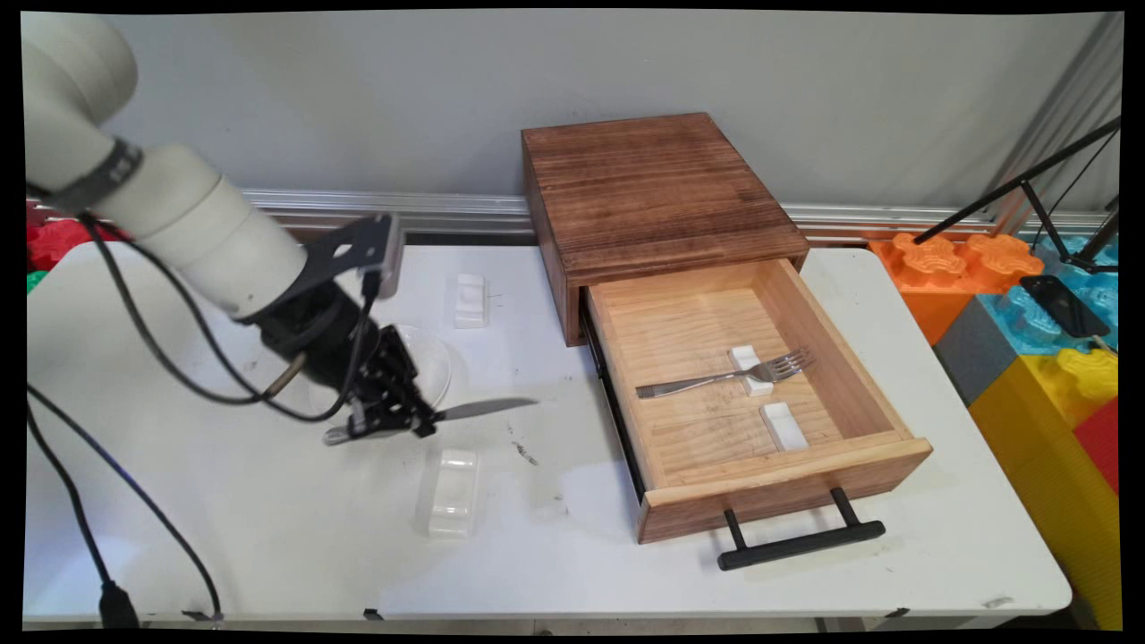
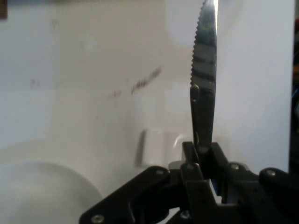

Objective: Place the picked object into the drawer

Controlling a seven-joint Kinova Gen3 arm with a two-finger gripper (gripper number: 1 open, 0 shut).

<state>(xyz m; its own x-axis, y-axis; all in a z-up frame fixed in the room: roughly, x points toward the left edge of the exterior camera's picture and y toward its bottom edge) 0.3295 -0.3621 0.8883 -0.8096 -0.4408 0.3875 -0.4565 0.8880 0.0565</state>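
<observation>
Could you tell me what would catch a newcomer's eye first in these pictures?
Probably the gripper at the table's left, shut on a serrated knife whose blade points toward the wooden box. Next, the box's open drawer at the centre right, with a fork lying across a small white rest inside.

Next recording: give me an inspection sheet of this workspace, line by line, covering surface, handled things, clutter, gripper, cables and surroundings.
Surface: white table, scuffed with dark marks near its middle.
Handled things: serrated knife held level above the table, blade toward the wooden drawer box; its open drawer holds a fork lying across a white rest, with a second rest bare beside it.
Clutter: white plate behind the gripper; white rest and clear rest on the table.
Gripper: gripper shut on the knife handle.
Cables: black cables hang from the arm.
Surroundings: grey wall; coloured foam blocks at right.
</observation>
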